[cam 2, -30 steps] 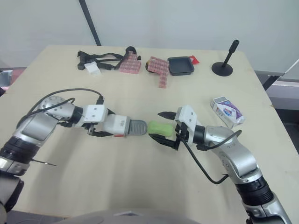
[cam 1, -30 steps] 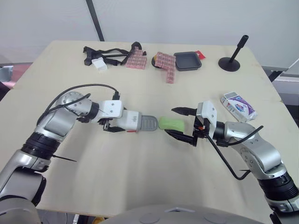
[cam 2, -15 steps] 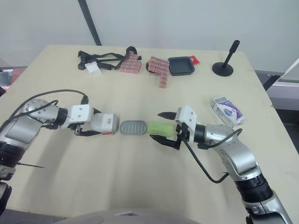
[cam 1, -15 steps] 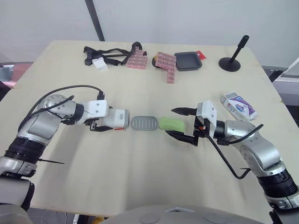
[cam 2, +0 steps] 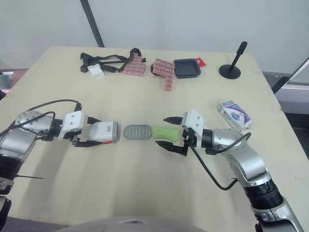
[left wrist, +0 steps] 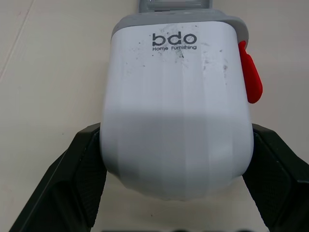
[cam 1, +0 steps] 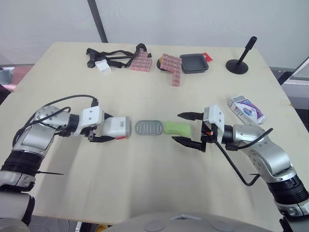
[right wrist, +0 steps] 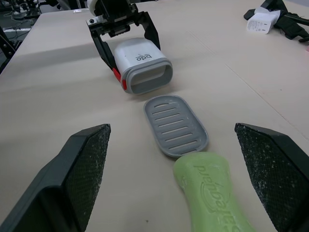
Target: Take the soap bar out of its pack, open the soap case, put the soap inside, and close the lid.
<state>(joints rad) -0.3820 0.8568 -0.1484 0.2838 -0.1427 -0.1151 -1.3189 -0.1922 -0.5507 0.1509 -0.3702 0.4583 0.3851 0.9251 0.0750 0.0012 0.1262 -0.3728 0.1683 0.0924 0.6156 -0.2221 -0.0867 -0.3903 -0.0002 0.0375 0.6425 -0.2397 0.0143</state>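
Green soap bar point(cam 1: 176, 127) touching grey ribbed tray point(cam 1: 149, 127), white cover point(cam 1: 116, 127) just beside

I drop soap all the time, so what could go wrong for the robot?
The green soap touches the grey tray, so grabbing it with the open right gripper might shove the tray away. The left gripper holds the white cover off the tray; sliding it on crooked could jam.
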